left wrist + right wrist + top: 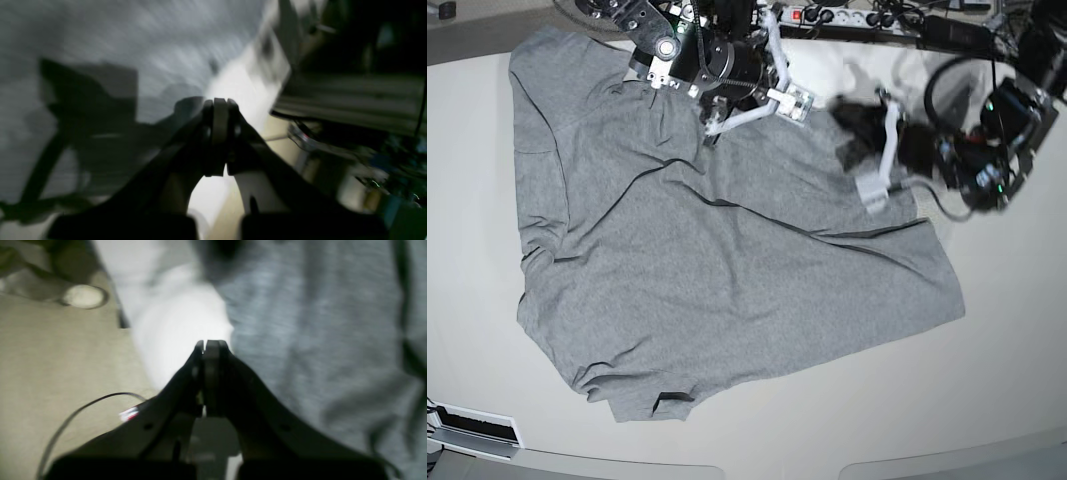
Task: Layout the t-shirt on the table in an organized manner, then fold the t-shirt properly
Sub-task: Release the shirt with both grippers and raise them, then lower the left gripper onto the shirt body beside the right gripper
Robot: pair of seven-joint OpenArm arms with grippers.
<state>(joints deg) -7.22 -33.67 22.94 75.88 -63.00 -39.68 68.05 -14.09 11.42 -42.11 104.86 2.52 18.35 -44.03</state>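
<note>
Both pressed together, empty: left gripper (220, 100) and right gripper (210, 341). Heather-grey soft knit t-shirt (727, 270) sprawled creased below them on the glossy white-cream table (1007, 380). Best pinching far corners, pulling outward evenly.

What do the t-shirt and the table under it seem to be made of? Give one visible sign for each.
The t-shirt: probably soft knit cotton or a blend, matte heather grey; it lies in limp folds and creases. The table: a hard, smooth cream-white top, perhaps laminate or painted board; it looks flat, with no grain or texture.
</note>
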